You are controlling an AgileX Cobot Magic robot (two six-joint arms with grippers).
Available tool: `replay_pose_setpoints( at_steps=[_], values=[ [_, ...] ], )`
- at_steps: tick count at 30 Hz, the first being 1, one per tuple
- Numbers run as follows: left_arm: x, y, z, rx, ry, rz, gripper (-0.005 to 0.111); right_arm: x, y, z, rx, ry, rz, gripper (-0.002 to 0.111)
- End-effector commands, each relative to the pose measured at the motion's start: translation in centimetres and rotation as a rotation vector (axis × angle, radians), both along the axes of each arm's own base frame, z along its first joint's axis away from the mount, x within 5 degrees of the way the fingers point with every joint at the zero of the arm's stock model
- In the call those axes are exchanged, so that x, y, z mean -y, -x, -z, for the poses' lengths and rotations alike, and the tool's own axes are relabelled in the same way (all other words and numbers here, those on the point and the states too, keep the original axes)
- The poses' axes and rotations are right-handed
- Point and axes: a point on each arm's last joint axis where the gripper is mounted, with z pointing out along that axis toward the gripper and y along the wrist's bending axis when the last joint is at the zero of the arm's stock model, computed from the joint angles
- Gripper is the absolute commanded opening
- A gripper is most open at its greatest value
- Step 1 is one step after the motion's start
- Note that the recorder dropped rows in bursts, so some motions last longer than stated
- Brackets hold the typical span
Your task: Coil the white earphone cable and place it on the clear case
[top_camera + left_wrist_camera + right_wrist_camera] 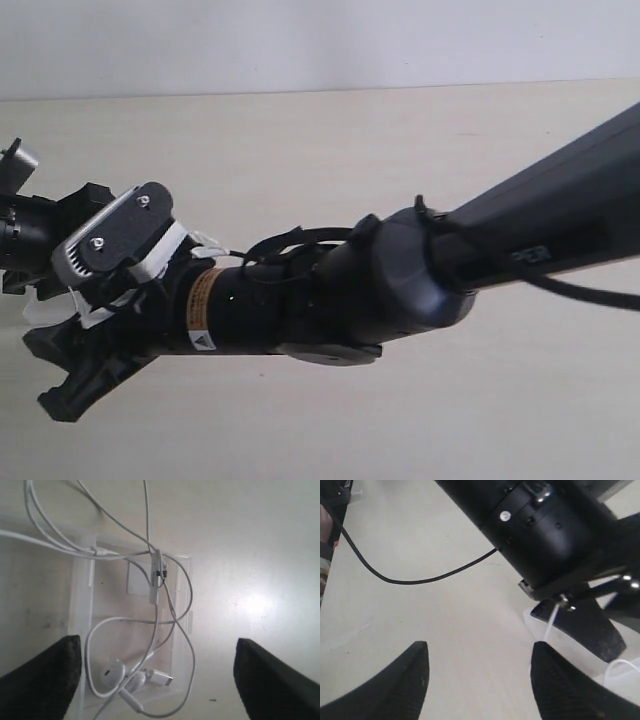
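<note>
In the left wrist view the white earphone cable [150, 620] lies in loose loops over the clear case [82, 605]. Both earbuds [112, 674] and the plug [161, 678] rest on the case, and the inline remote [156, 575] lies beside the white label [136, 577]. More strands run off past the case. My left gripper [155, 690] hangs open above them, holding nothing. My right gripper [477, 690] is open over bare table beside the case [542, 630]; a thin white strand [549, 625] rises by one finger. In the exterior view the right gripper [75, 375] is at the lower left.
The right arm [450, 270] reaches across the beige table [330, 150] from the right and hides most of the case. The left arm [15, 225] shows at the far left edge. A black arm cable [410, 580] crosses the table in the right wrist view.
</note>
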Motion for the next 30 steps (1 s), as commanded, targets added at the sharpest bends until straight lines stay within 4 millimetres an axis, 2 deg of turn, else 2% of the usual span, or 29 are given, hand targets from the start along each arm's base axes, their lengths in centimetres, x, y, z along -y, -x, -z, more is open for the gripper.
replay_pose_setpoints(
  at_steps=[1, 8, 14, 21, 26, 30],
  values=[
    [0.0, -0.1, -0.1, 0.003, 0.015, 0.001, 0.079, -1.8, -0.1, 0.5, 0.014, -0.021, -0.022, 0.058],
    [0.2, 0.0, -0.2, 0.003, 0.023, 0.025, 0.079, -2.7, -1.2, 1.9, -0.012, 0.012, 0.038, 0.058],
    [0.2, 0.0, -0.2, 0.018, 0.014, 0.042, 0.079, -2.7, -1.3, 2.4, -0.021, 0.058, 0.05, 0.058],
    [0.2, 0.0, -0.2, 0.018, 0.018, 0.044, 0.079, -2.3, -1.9, 2.5, -0.025, 0.106, 0.125, 0.058],
    [0.2, 0.1, -0.2, 0.017, 0.017, 0.046, 0.079, -2.3, -2.2, 2.2, -0.004, 0.08, 0.161, 0.058],
    [0.2, 0.1, -0.2, 0.017, 0.017, 0.046, 0.079, -2.5, -2.2, 1.8, 0.005, 0.035, 0.157, 0.051]
  ],
)
